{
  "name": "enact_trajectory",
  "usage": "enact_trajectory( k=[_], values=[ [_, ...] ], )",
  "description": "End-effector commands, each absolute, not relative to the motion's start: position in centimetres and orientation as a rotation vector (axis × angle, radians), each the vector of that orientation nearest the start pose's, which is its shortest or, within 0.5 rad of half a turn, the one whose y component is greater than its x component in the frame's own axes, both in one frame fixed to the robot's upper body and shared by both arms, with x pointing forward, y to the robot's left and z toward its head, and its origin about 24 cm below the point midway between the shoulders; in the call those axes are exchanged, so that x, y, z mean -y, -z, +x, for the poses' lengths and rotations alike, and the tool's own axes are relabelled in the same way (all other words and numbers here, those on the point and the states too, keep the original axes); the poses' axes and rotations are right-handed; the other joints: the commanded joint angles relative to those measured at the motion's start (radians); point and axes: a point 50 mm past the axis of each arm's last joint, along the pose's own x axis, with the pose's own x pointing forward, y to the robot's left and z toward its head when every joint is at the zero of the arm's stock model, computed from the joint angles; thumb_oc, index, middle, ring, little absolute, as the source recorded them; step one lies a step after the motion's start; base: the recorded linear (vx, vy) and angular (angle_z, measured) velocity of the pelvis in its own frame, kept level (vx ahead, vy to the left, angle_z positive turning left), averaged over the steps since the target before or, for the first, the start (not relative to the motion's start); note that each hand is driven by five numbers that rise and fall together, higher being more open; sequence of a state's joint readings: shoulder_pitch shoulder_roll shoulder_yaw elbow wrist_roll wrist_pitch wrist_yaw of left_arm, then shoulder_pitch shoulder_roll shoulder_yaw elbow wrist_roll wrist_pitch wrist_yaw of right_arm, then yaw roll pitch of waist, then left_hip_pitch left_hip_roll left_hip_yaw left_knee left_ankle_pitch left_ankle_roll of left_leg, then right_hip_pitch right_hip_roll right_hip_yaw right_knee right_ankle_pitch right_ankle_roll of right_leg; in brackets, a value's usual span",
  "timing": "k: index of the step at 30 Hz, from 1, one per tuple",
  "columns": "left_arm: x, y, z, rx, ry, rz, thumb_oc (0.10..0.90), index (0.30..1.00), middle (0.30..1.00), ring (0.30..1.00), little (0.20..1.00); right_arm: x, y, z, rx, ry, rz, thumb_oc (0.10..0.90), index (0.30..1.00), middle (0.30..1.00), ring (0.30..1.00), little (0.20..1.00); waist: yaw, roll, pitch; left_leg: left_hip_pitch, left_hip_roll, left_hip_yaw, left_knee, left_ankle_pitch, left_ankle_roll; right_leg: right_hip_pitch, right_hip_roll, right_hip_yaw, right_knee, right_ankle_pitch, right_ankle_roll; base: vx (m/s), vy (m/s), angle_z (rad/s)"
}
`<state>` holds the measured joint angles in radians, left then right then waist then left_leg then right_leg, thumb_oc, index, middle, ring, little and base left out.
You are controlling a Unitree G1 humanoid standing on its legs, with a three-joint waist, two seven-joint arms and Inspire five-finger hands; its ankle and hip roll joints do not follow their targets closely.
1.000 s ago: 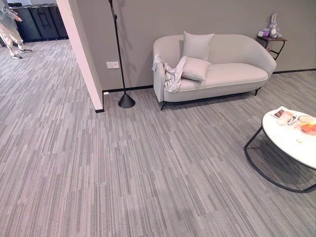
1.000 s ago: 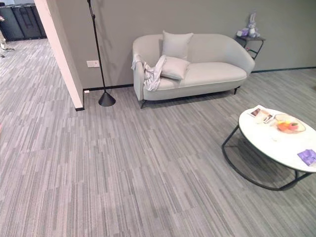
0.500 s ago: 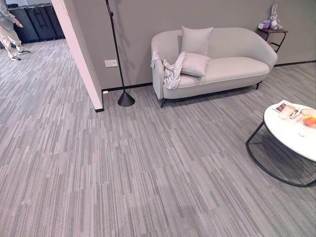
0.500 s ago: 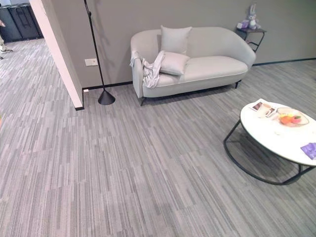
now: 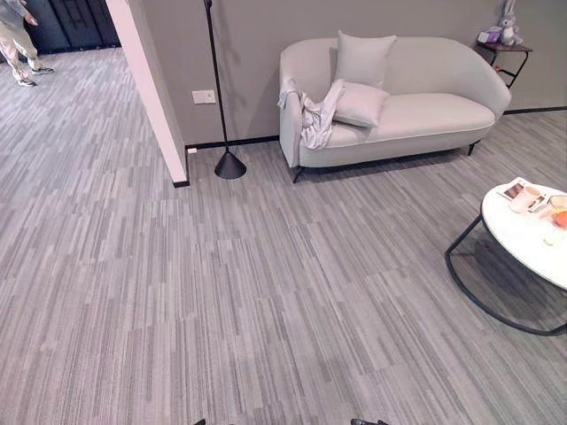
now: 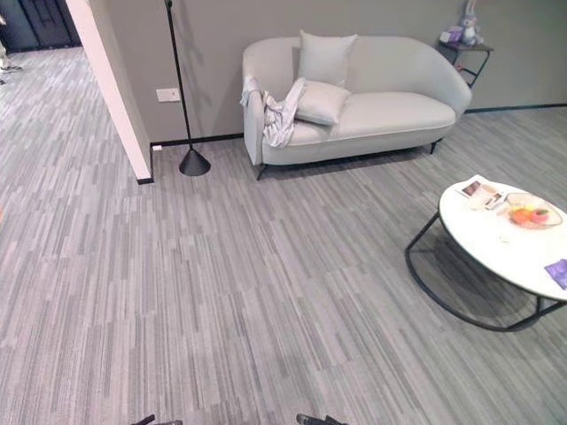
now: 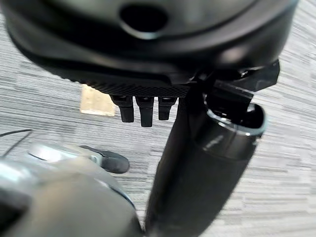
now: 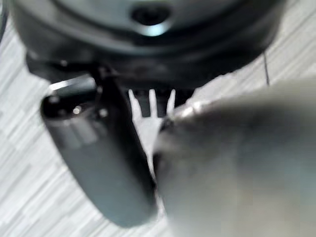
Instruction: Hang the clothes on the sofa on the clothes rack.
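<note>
Your left hand (image 7: 148, 64) hangs with its fingers (image 7: 140, 108) straight and empty over the grey carpet (image 5: 221, 292); your right hand (image 8: 148, 59) does likewise, fingers (image 8: 145, 103) loose and holding nothing. From the head views, the pale garment (image 5: 310, 119) lies draped over the near arm of the light sofa (image 5: 425, 115) at about 12 o'clock, touching a cushion (image 5: 359, 104). The black clothes rack (image 5: 221, 97) stands just beside the sofa at 11 o'clock. A round white table (image 5: 527, 239) sits at 3 o'clock.
</note>
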<state>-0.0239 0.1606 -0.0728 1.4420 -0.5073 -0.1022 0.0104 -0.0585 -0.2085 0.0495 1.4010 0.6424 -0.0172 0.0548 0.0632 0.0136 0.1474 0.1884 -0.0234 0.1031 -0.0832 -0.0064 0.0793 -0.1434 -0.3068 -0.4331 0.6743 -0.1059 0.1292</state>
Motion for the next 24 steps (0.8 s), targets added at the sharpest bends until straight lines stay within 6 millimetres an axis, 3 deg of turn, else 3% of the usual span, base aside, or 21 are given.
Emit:
enact_trajectory(
  k=[1, 2, 5, 6, 8, 9, 10, 24],
  values=[
    [-21.4, 17.2, 6.3, -1.274, -0.366, -0.157, 0.8, 0.9, 0.9, 0.9, 0.9, 19.8, 17.5, 6.3, -1.302, 0.444, 0.466, 0.8, 0.9, 0.9, 0.9, 0.9, 0.018, -0.005, -0.032, 0.0, 0.012, -0.033, -0.004, -0.112, -0.077, 0.049, -0.02, 0.034, -0.498, 0.172, 0.035, 0.59, -0.446, 0.12],
    [-21.3, 17.1, 7.0, -1.253, -0.364, -0.153, 0.8, 0.9, 0.9, 0.9, 0.9, 19.7, 17.5, 6.5, -1.303, 0.455, 0.487, 0.8, 0.9, 0.9, 0.9, 0.9, 0.006, -0.003, -0.034, 0.043, 0.036, -0.051, -0.004, -0.152, -0.11, 0.015, -0.065, 0.093, -0.711, 0.284, 0.08, 0.58, -0.443, 0.02],
    [-21.4, 17.1, 7.0, -1.252, -0.364, -0.152, 0.8, 0.9, 0.9, 0.9, 0.9, 19.7, 17.5, 6.5, -1.302, 0.454, 0.488, 0.8, 0.9, 0.9, 0.9, 0.9, 0.005, -0.007, -0.035, 0.039, 0.031, -0.053, -0.004, -0.148, -0.109, 0.017, -0.068, 0.092, -0.722, 0.294, 0.081, 0.36, -0.235, 0.09],
    [-21.7, 17.2, 6.4, -1.27, -0.361, -0.139, 0.8, 0.9, 0.9, 0.9, 0.9, 19.6, 17.7, 5.4, -1.338, 0.451, 0.489, 0.8, 0.9, 0.9, 0.9, 0.9, -0.006, -0.043, -0.088, 0.117, 0.088, -0.062, -0.004, -0.19, -0.161, 0.021, -0.104, 0.084, -0.744, 0.371, 0.12, 0.94, -0.63, 0.06],
    [-21.7, 17.2, 6.3, -1.268, -0.372, -0.14, 0.8, 0.9, 0.9, 0.9, 0.9, 20.0, 17.6, 5.5, -1.338, 0.455, 0.465, 0.8, 0.9, 0.9, 0.9, 0.9, -0.014, -0.026, -0.105, 0.126, 0.169, -0.071, -0.004, -0.166, -0.189, 0.02, -0.057, 0.086, -0.714, 0.343, 0.105, 0.65, -0.48, 0.31],
    [-21.6, 17.2, 6.3, -1.268, -0.372, -0.141, 0.8, 0.9, 0.9, 0.9, 0.9, 20.0, 17.6, 5.5, -1.338, 0.456, 0.464, 0.8, 0.9, 0.9, 0.9, 0.9, -0.015, -0.023, -0.107, 0.125, 0.173, -0.071, -0.004, -0.167, -0.191, 0.019, -0.053, 0.084, -0.713, 0.341, 0.104, 0.24, -0.242, 0.57],
    [-21.3, 17.2, 6.4, -1.261, -0.37, -0.149, 0.8, 0.9, 0.9, 0.9, 0.9, 20.3, 17.5, 5.6, -1.335, 0.448, 0.434, 0.8, 0.9, 0.9, 0.9, 0.9, -0.015, -0.001, -0.116, 0.126, 0.226, -0.074, -0.004, -0.115, -0.21, 0.017, -0.009, 0.083, -0.699, 0.317, 0.089, 0.13, -0.147, 0.6],
    [-21.3, 17.2, 6.5, -1.261, -0.37, -0.149, 0.8, 0.9, 0.9, 0.9, 0.9, 20.3, 17.5, 5.6, -1.335, 0.448, 0.434, 0.8, 0.9, 0.9, 0.9, 0.9, -0.018, -0.003, -0.119, 0.119, 0.225, -0.078, -0.004, -0.112, -0.21, 0.013, -0.012, 0.08, -0.699, 0.318, 0.088, 0.02, -0.034, -0.01]
  ],
)
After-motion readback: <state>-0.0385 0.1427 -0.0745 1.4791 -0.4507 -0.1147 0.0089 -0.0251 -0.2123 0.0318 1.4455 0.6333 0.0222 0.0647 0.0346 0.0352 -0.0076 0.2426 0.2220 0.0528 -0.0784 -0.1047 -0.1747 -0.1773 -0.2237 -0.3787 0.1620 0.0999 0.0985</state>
